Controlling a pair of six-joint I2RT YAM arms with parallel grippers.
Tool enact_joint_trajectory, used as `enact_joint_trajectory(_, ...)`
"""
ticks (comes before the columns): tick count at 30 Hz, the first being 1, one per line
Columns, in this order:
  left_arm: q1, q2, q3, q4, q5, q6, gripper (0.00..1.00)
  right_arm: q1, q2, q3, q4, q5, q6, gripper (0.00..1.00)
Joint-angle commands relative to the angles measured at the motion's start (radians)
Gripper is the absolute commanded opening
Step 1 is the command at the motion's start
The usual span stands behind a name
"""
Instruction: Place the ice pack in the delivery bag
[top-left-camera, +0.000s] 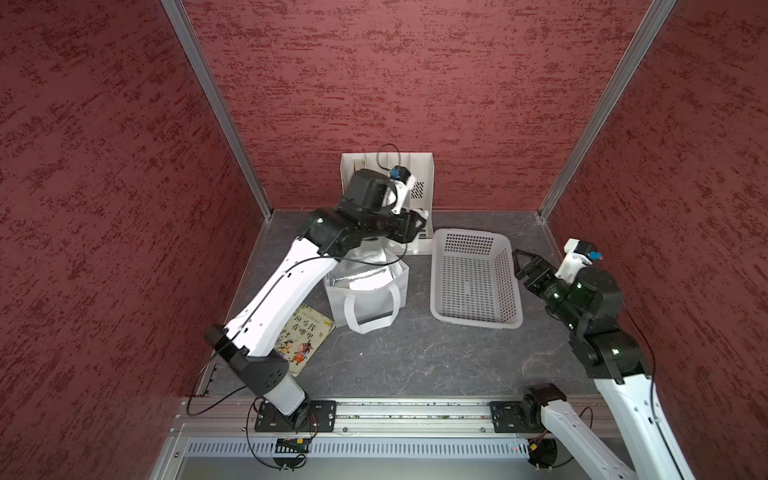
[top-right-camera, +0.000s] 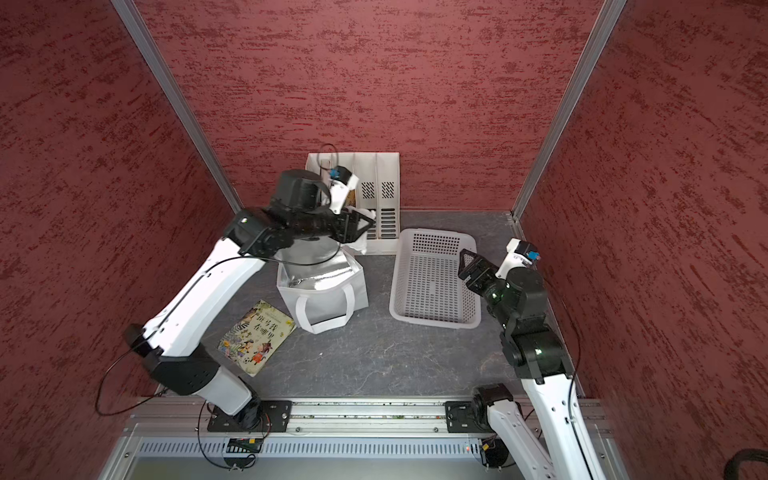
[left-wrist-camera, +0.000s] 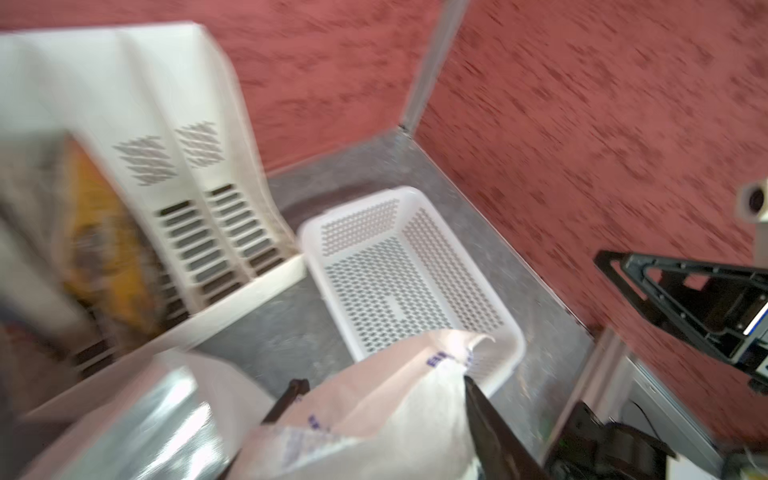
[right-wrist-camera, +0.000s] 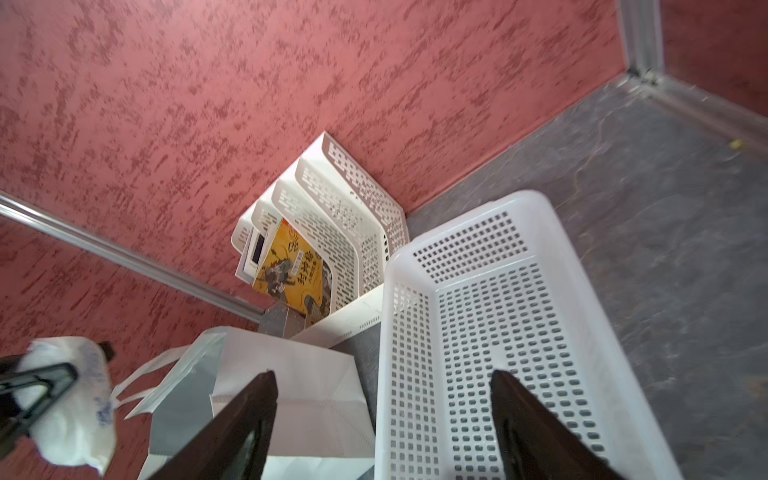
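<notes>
L end effector (left-wrist-camera: 380, 390) grips ice pack (right-wrist-camera: 70, 415) aloft by delivery bag (top-left-camera: 365, 299) far edge (mouth open, foil showing). R end effector (right-wrist-camera: 382, 374) open, empty, over basket (top-left-camera: 473, 320) rim. Behind bag: file rack (top-left-camera: 419, 166); beside: book (top-left-camera: 305, 336), on worktop (top-left-camera: 415, 357).

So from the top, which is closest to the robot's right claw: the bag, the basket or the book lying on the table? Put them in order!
From the right gripper, in a top view:
1. Basket, right next to it.
2. Bag, on the basket's other side.
3. Book, beyond the bag, lying flat.
</notes>
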Motion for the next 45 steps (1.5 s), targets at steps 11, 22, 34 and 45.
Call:
enact_joint_trajectory(11,0.101,-0.304,-0.585,0.13,-0.21,0.021,0.32,0.173,0.254,0.022,0.225,-0.207,-0.016,0.85)
enact_joint_trajectory(22,0.116,-0.2,-0.59,0.119,-0.198,-0.011,0.74,0.284,0.354,0.079,0.229,-0.235,-0.057,0.86)
enact_joint_trajectory(34,0.137,-0.344,-0.511,0.133,-0.089,-0.026,0.86,0.366,0.367,0.087,0.371,-0.289,-0.256,0.86)
enact_joint_trajectory(45,0.456,-0.328,-0.415,0.058,0.247,0.217,0.89,0.368,0.497,-0.002,0.783,-0.475,-0.42,0.98)
